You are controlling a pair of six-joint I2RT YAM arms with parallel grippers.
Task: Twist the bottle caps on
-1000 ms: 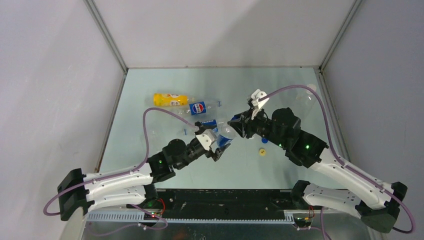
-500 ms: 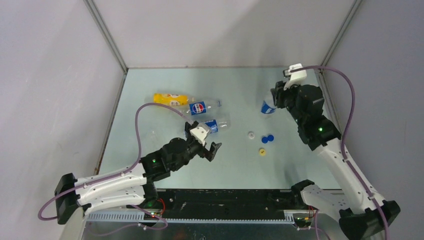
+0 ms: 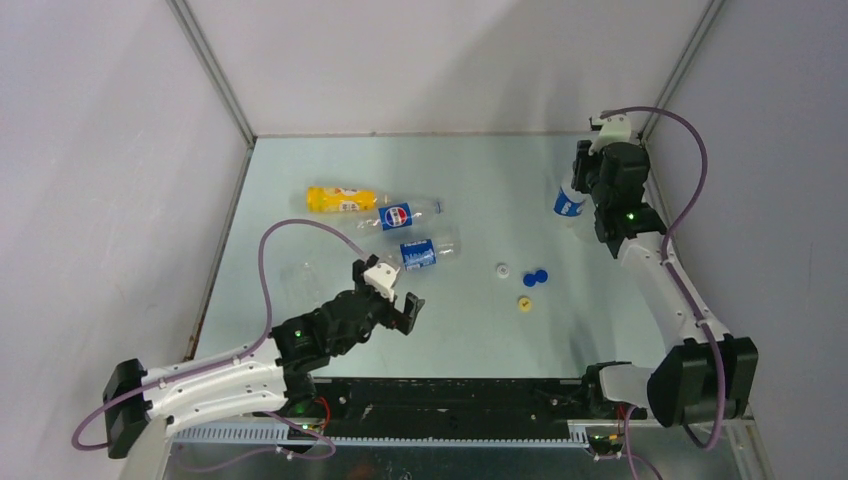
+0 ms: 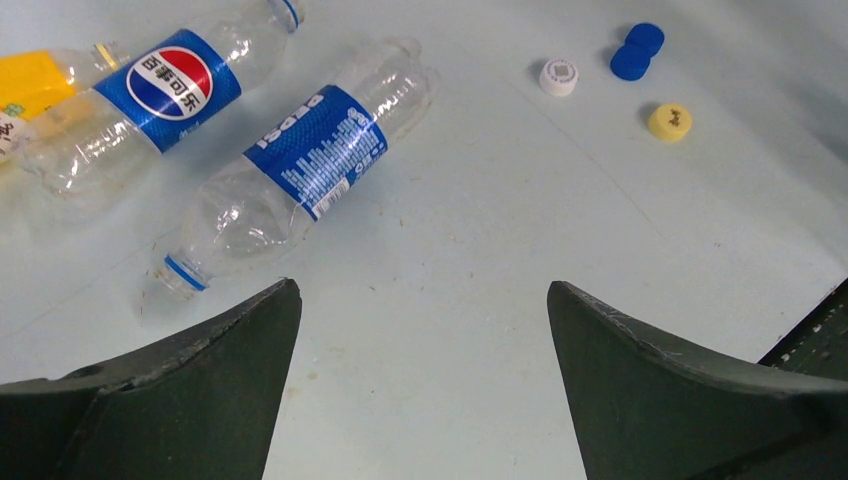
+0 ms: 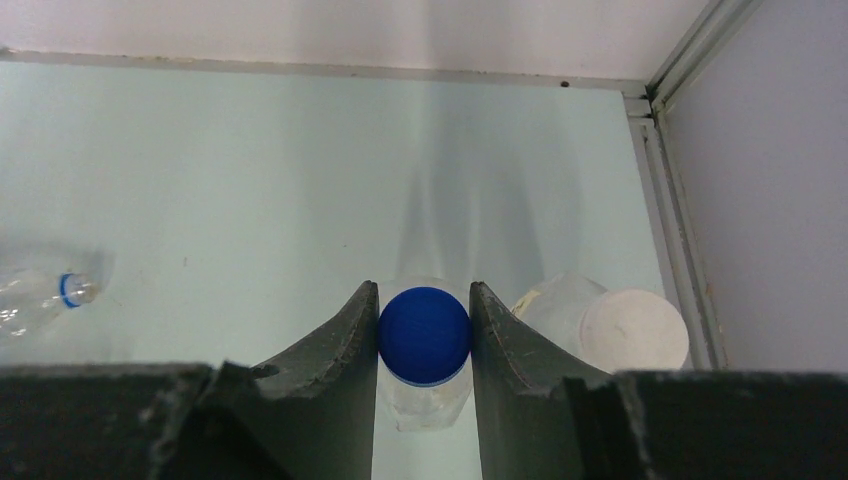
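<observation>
Pale green table (image 3: 480, 170), grey walls. From above, the right gripper (image 3: 583, 190) stands far right over an upright bottle (image 3: 568, 205). The left gripper (image 3: 400, 308) hovers just near of three lying bottles (image 3: 397, 216).

Left wrist: jaws spread, empty, with loose caps (image 4: 636, 50) far right.

Right wrist: fingers (image 5: 345, 330) clenched on the upright bottle's blue cap (image 5: 424, 335).

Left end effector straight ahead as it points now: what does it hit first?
Probably bare table: the open left end effector aims between the nearer blue-labelled bottle and the white cap, touching neither. Depth is unclear.
</observation>
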